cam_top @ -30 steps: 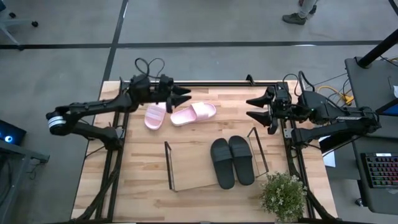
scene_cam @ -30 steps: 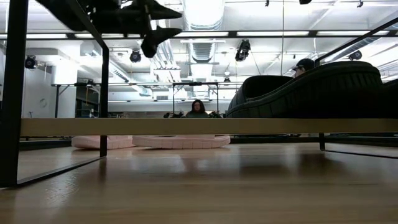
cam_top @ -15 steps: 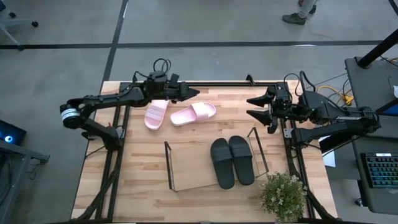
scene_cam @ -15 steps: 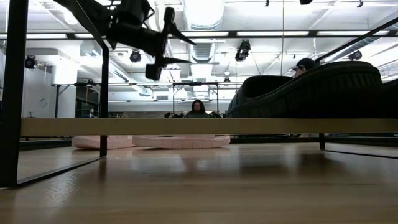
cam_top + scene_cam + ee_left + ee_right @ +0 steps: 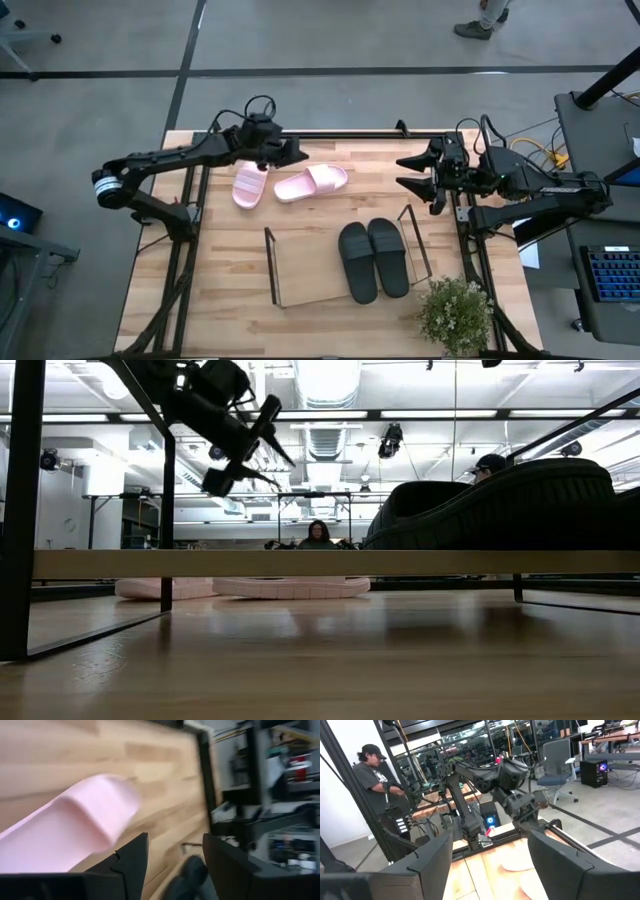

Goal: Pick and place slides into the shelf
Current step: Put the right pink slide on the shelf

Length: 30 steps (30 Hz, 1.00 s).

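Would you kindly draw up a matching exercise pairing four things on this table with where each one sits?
Things:
1. black slides
2. pink slides
3. left gripper
4. potted plant

Places:
A. above the pink pair, near the table's far edge
B. on the bare table beyond the shelf
C. near right corner
D. inside the shelf, at its right end

Pairs: 1-D, 2-B, 3-A, 4-C

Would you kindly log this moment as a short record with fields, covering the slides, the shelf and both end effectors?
black slides: pair side by side in the shelf, at its right end
pink slides: two on the table, beyond the shelf
left end effector: open, empty, above the pink slides
right end effector: open, empty, at the table's right edge
shelf, left part: empty
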Motion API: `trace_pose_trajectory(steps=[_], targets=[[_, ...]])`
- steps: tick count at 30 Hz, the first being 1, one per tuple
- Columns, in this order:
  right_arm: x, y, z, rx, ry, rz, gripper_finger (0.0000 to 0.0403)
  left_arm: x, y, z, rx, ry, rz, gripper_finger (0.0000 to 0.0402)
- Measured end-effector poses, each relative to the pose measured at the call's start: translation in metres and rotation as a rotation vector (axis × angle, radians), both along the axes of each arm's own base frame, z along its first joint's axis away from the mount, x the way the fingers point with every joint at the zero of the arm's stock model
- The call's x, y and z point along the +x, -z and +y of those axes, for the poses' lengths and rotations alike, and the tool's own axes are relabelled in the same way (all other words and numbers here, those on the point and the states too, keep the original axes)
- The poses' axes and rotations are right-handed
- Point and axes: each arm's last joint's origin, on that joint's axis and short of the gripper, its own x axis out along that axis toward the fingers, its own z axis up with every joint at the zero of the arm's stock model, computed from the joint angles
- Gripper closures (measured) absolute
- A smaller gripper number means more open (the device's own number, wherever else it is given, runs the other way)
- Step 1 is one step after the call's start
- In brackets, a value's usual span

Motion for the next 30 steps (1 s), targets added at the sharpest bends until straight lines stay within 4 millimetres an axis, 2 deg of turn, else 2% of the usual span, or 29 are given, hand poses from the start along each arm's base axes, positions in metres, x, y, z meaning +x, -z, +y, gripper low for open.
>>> trace_pose_trajectory(steps=[4,7,11,20,25,30], targets=[[0.0,0.0,0.0,-0.018,0.0,0.002,0.0154,0.003,0.015,-0.003,-0.076,0.005,0.111,0.0233],[0.0,0.0,0.0,-0.019,0.0,0.003,0.0154,0.009,0.02,-0.002,-0.15,0.001,0.081,0.0233],[0.0,0.0,0.0,-0.019,0.0,0.007,0.0154,0.016,0.02,0.003,-0.15,-0.009,0.019,0.0233],[0.0,0.003,0.0,-0.019,-0.001,0.033,0.0154,0.036,0.055,0.01,-0.278,-0.044,0.112,0.0234],[0.0,0.003,0.0,-0.018,-0.001,0.034,0.0154,0.046,0.064,0.014,-0.291,-0.046,0.135,0.0234],[0.0,0.003,0.0,-0.018,-0.001,0.036,0.0154,0.045,0.074,0.014,-0.32,-0.051,0.195,0.0234]])
